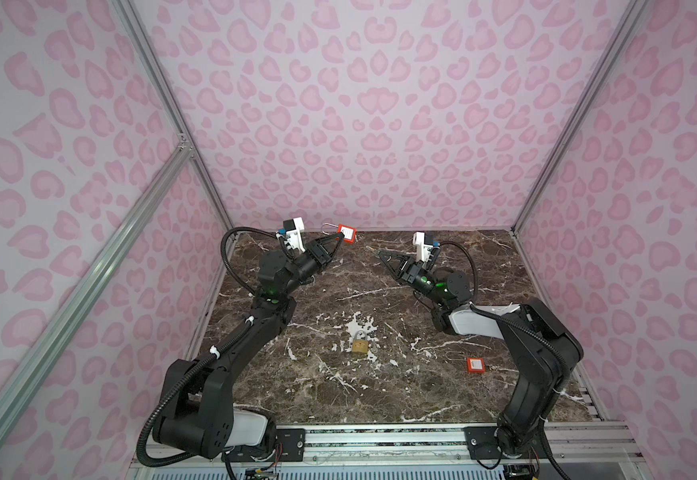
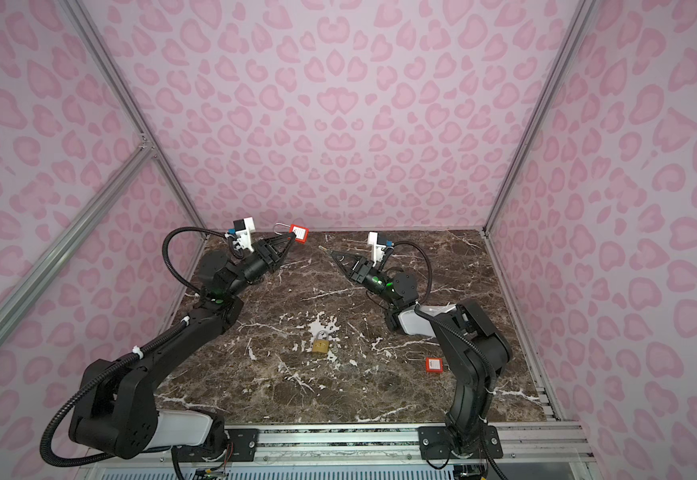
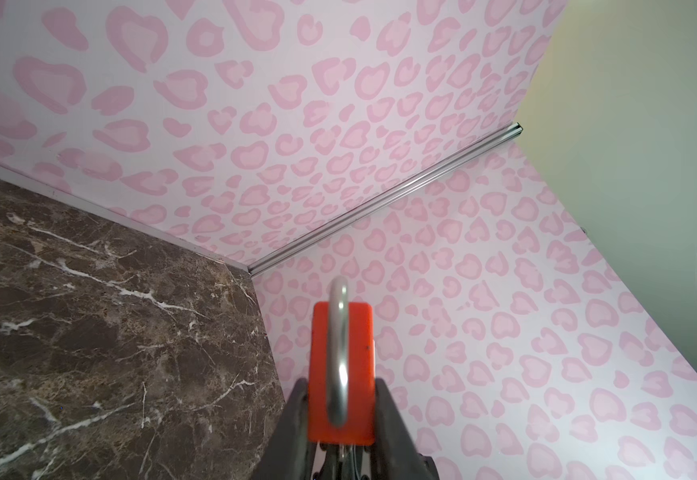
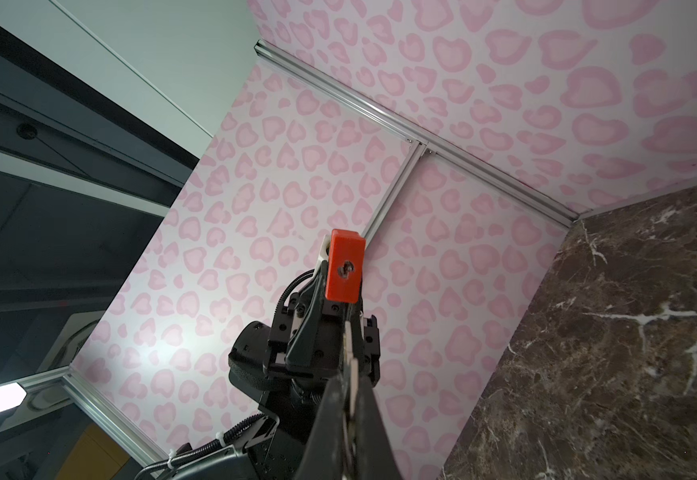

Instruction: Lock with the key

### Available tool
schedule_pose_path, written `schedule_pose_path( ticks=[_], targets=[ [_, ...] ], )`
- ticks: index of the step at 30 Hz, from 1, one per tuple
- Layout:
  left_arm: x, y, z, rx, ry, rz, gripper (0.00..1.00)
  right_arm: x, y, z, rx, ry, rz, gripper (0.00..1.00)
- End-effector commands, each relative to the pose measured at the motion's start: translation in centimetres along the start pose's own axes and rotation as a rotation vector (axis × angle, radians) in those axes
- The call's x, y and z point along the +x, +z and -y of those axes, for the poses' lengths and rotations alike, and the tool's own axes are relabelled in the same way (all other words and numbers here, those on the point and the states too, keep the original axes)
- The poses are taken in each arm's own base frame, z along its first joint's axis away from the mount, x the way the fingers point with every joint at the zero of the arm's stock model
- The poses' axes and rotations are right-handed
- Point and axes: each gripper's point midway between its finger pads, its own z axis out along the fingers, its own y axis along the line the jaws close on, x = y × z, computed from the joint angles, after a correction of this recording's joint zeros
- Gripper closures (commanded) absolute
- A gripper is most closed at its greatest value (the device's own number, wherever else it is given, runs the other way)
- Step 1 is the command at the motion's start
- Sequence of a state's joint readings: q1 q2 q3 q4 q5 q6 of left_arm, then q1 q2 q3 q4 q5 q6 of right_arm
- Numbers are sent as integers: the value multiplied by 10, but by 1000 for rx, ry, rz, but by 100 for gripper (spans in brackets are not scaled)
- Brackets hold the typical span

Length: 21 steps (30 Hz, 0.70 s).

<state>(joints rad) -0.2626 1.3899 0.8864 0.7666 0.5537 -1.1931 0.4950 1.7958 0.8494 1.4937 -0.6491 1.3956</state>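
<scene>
A red padlock point(image 1: 347, 233) point(image 2: 299, 232) with a silver shackle point(image 1: 329, 227) hangs in the air at the back left, above the marble table point(image 1: 338, 395). My left gripper point(image 1: 340, 237) point(image 3: 341, 390) is shut on its body point(image 3: 340, 365). My right gripper point(image 1: 381, 254) point(image 4: 351, 374) is shut on a thin brass key point(image 4: 350, 345) point(image 2: 322, 248), raised at the back middle. The key's tip points at the padlock across a gap. In the right wrist view the padlock's underside point(image 4: 344, 270) with its keyhole faces the key.
A brass padlock point(image 1: 359, 345) point(image 2: 320, 345) lies on the middle of the table. A second red padlock point(image 1: 476, 365) point(image 2: 434, 364) lies at the right, close to the right arm's base. Pink patterned walls with metal rails enclose the table.
</scene>
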Motion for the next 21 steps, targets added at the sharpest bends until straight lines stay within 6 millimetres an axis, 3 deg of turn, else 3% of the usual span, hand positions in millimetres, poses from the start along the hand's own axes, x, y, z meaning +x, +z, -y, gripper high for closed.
schedule_pose_path(
  ticks=[1,9,14,17,21],
  targets=[
    [2,3,-8,-35,62,-41,91,-11,-13,-10,-16,-48,36,100],
    [63,2,-53,-116,75,-312,92,-23,-47,10,215,-158,8,100],
    [120,-7,-89,-274,146,-575,95,-26,-66,21,493,-291,-48,100],
    [157,-14,-100,-288,145,-716,95,-32,-79,6,634,-426,-70,100],
    [204,-24,-119,-311,127,-866,95,-45,-102,-9,709,-475,-1,100]
  ],
)
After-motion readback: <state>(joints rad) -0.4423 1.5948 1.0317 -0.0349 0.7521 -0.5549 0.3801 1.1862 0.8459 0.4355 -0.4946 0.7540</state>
